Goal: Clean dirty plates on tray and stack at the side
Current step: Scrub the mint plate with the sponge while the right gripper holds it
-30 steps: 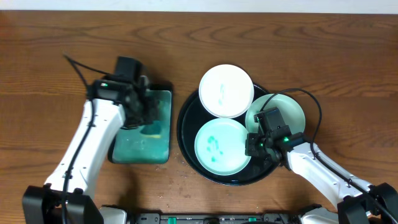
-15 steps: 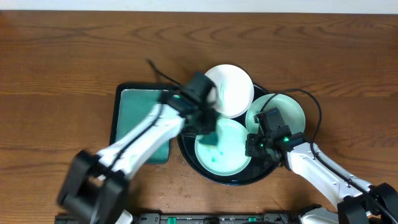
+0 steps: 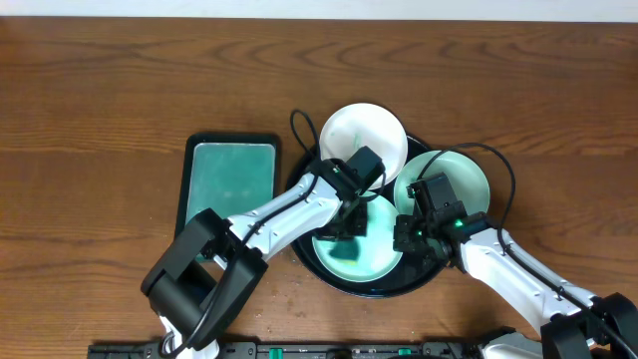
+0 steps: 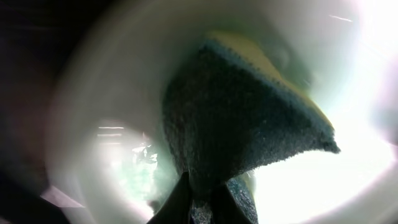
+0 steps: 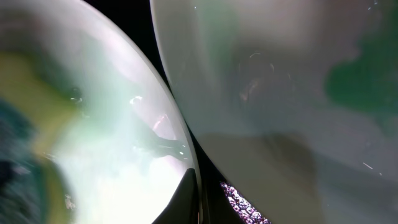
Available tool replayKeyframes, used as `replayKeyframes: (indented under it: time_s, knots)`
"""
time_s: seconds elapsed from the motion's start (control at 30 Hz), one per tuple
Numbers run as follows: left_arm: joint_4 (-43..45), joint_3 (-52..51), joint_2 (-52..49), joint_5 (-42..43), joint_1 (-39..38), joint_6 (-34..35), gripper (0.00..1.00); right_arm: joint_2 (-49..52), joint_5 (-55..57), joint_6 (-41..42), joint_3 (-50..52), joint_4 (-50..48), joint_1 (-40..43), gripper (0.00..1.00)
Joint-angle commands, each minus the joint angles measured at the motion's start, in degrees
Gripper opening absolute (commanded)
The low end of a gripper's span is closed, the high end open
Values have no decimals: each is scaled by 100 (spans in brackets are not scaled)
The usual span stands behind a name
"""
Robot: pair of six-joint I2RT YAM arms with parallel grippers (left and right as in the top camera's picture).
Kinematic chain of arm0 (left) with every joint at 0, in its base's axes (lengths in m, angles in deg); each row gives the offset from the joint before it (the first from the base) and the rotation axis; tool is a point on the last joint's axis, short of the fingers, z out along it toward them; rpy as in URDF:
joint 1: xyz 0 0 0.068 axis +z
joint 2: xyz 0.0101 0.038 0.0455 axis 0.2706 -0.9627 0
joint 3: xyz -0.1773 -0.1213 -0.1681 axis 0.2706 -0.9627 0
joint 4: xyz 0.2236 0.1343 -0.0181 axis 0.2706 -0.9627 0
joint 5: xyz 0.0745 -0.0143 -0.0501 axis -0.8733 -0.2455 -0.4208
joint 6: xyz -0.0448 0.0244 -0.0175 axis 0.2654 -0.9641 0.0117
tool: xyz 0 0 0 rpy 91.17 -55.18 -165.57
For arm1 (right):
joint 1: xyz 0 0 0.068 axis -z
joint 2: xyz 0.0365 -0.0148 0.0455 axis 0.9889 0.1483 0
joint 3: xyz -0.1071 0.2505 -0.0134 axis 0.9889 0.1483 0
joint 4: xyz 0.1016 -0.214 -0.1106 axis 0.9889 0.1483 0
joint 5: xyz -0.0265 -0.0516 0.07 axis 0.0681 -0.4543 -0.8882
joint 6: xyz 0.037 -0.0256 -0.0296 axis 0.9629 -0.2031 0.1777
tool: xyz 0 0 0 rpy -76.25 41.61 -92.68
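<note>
**Location.** All three plates lie within the tray [image 3: 371,290], which sits on the table [image 3: 100,90]; none is stacked at the side yet. The white plate [image 3: 371,135] sits at the far edge. The side green plate [image 3: 461,178] rests over the tray's right rim. The front green plate [image 3: 364,257] lies flat in the near half and is the one being worked on.

**Tools.** Your left gripper [image 3: 347,221] is clamped on a sponge [image 4: 242,118]. The dark scouring face is turned to the wrist camera, and the sponge is down in the front green plate. Your right gripper [image 3: 411,237] sits at that plate's right rim, in the gap beside the side green plate. I cannot tell from the wrist view whether its jaws are closed on the rim or merely alongside it.

**Handling, in my judgement.**
- The plates look light, rigid and glossy, and a wet film makes them slippery.
- On a glossy tray, a plate will probably skate or spin under the sponge unless it is braced.
- Take hold at the rim, one finger over the lip and one under, on a stretch clear of its neighbour.
- A pinch too shallow is likely to slip off.
- The sponge is soft and will fold, so press lightly.

**Other items.** A dish of teal liquid [image 3: 231,184] stands just to the left of the tray.
</note>
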Motion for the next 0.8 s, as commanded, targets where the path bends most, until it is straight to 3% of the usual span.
replayKeyframes:
  time_s: [0.0,0.2,0.5,0.77]
  knots:
    - [-376,-170,-175,-2002,378,-291,7,24,205,101,-2,35,-35,1]
    - [-278,-170,-175,-1714,553,-472,7,24,203,103,-2,35,-35,1]
    - [1274,-173,-463,1971,236,-730,7,24,203,101,-2,55,-35,1]
    - [1456,-173,-546,2983,-173,-844,7,24,205,101,-2,96,-33,1]
